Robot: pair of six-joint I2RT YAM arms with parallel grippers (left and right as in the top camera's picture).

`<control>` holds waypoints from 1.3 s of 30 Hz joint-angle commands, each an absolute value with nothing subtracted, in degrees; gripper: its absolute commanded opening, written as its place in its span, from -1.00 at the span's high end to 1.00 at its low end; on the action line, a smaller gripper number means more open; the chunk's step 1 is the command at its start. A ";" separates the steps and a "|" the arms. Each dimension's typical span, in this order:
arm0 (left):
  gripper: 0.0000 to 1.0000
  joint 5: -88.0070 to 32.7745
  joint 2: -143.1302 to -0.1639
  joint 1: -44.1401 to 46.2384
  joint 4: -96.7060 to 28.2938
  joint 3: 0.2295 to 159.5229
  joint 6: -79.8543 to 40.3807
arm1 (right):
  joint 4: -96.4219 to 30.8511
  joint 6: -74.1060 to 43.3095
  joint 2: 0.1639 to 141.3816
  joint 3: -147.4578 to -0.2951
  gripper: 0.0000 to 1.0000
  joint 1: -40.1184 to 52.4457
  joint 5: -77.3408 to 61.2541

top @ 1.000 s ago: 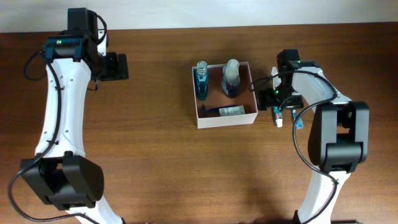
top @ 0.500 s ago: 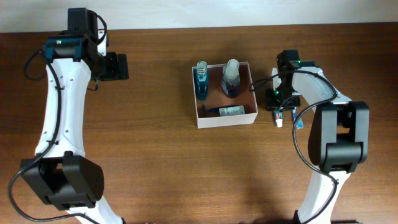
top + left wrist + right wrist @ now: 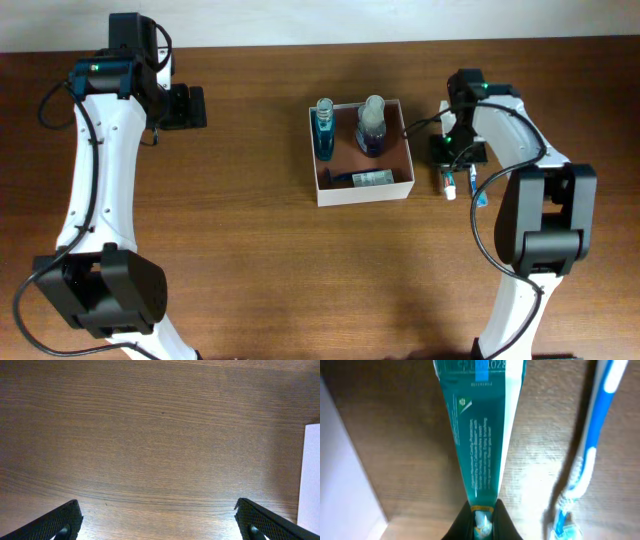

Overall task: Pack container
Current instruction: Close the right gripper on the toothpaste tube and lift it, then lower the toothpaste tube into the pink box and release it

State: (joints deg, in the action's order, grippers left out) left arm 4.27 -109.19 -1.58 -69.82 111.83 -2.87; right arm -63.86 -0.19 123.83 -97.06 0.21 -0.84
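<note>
Right gripper (image 3: 481, 516) clamped on toothpaste tube (image 3: 480, 435); container (image 3: 360, 193) just beside it; left gripper (image 3: 157, 510) apart.

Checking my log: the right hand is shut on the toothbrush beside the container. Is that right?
No: the right hand is shut on the toothpaste beside the container; the toothbrush lies free next to it, as the right wrist view shows.

There are one container (image 3: 365, 191), two blue bottles (image 3: 325, 135), one green packet (image 3: 372, 178), one toothpaste tube (image 3: 482, 435) and one toothbrush (image 3: 594, 430).
</note>
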 commanded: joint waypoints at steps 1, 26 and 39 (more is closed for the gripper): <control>-0.99 3.84 -109.06 -1.56 -69.87 111.55 -3.22 | -67.53 -0.54 124.11 -103.33 0.87 0.38 -0.19; -0.99 3.84 -109.06 -1.56 -69.84 111.55 -3.22 | -89.95 -2.11 124.09 -125.47 0.86 2.70 -26.79; -0.99 3.84 -109.06 -1.56 -69.87 111.55 -3.22 | -85.67 -2.46 124.14 -124.33 0.65 4.97 -26.33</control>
